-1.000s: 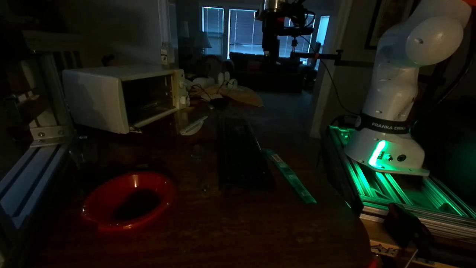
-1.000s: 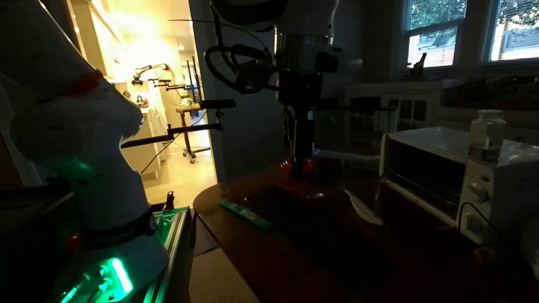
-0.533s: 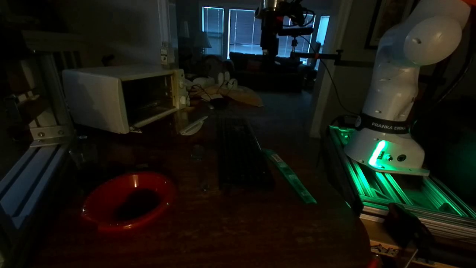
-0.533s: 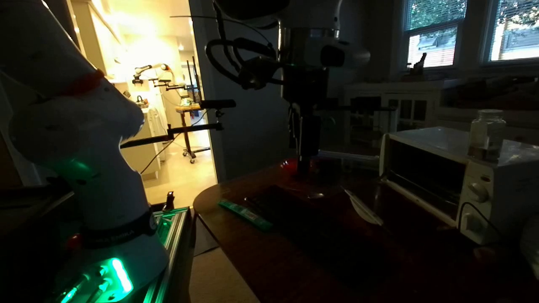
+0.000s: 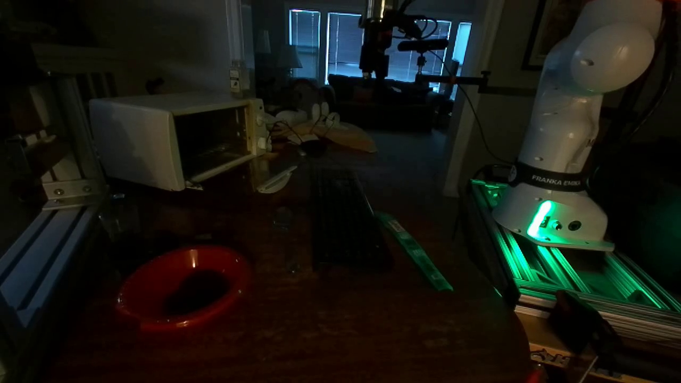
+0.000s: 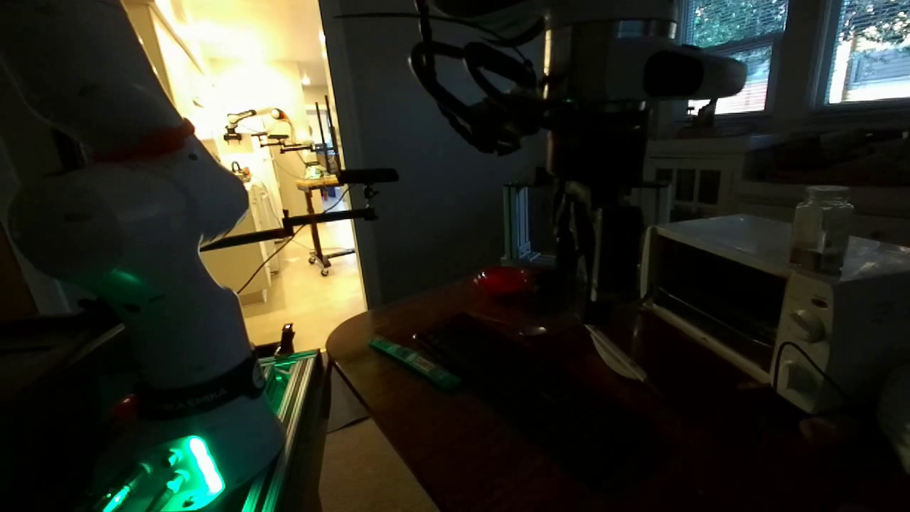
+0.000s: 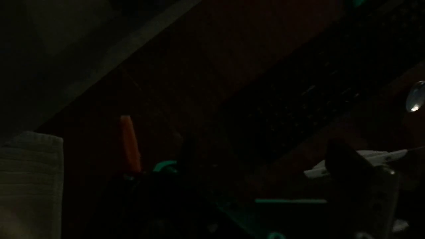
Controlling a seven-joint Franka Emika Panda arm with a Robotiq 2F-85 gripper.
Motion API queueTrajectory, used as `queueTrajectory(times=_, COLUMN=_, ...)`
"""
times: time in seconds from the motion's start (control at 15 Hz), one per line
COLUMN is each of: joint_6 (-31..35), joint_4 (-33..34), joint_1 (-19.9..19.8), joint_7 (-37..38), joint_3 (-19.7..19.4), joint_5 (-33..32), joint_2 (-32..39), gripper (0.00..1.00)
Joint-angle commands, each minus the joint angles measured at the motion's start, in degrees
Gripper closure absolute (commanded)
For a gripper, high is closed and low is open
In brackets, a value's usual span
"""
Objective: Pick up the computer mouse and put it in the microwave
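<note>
The dark brown worktop [image 5: 340,330] spreads across both exterior views in dim light. Beside it the arm [image 5: 561,133] stands upright on a metal frame [image 5: 553,268], a green light [image 5: 540,219] glowing at its base; the upper links run out through the top of the picture, and the wrist [image 6: 597,142] hangs roughly straight down over the worktop, dark cables [image 6: 490,131] looped at its side. The microwave [image 6: 739,238], pale and boxy, sits on the worktop with its dark interior showing at the front; in an exterior view the wrist is just to the left of it. A black keyboard [image 5: 348,223] lies along the worktop, and well apart from the microwave is a red bowl [image 5: 151,279] with a dark patch [image 5: 199,292] inside, shadow or object I cannot tell. The jaws point down above the worktop, clear of it; in the wrist view they stand parted, dark worktop visible between them, though the light there is poor. A narrow green strip [image 5: 415,252] lies beside the keyboard, on the arm's side. A clear jar [image 6: 821,227] stands upright on top of the microwave. Between microwave and keyboard lies a thin white piece [image 6: 615,353], and beside the keyboard a small shiny oval [image 7: 415,98]. As for the computer mouse, I cannot tell which of the dim shapes it is.
</note>
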Motion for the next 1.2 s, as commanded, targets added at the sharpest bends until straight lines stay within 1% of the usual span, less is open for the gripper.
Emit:
queueTrajectory(times=0.0, joint_6=1.1, joint_4=5.7, joint_1=-1.6, joint_7=-3.7, joint_3=-1.0, joint_5=0.3, joint_2=8.0, gripper=0.00)
queueTrajectory(times=0.2, joint_6=2.0, joint_4=8.9, joint_1=-3.5, joint_7=-5.4, joint_3=-1.6, joint_5=0.1, joint_2=12.7, gripper=0.00)
queueTrajectory(times=0.33, joint_6=3.1, joint_4=11.0, joint_1=-4.9, joint_7=-6.9, joint_3=-1.8, joint_5=1.4, joint_2=15.9, gripper=0.00)
queueTrajectory(times=0.6, joint_6=4.7, joint_4=13.6, joint_1=-7.4, joint_7=-7.8, joint_3=-1.2, joint_5=2.4, joint_2=21.0, gripper=0.00)
queueTrajectory(times=1.13, joint_6=14.2, joint_4=13.1, joint_1=-9.6, joint_7=-6.5, joint_3=0.8, joint_5=2.4, joint_2=27.7, gripper=0.00)
